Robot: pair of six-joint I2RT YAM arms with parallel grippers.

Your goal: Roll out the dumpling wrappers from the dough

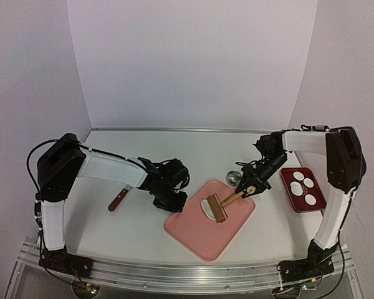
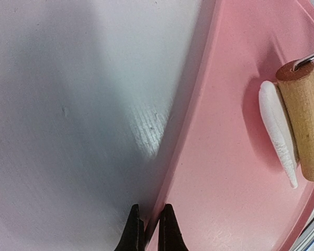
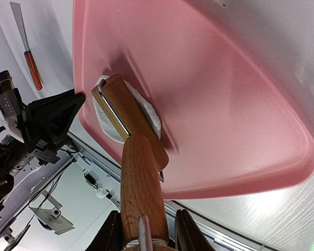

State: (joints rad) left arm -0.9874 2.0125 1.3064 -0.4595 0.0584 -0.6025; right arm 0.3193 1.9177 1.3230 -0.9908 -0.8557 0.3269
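**A:** Left gripper [image 2: 150,227]?
**B:** Reached low, pinched on the board [image 1: 202,240] rim, likely steadying it.
**A:** Dough [image 1: 207,208]?
**B:** Mid-board, flattened, touching the roller [image 1: 219,208]. I'd press evenly with short strokes so it thins round.
**A:** Right gripper [image 1: 248,188]?
**B:** Angled down, clamped on the roller handle. Wrappers [image 1: 310,199] lie in the tray [image 1: 289,194] beyond.

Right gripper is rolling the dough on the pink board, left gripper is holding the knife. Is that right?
No. The left gripper grips the pink board's edge, as the left wrist view shows; the knife lies on the table. The right gripper does hold the roller on the dough.
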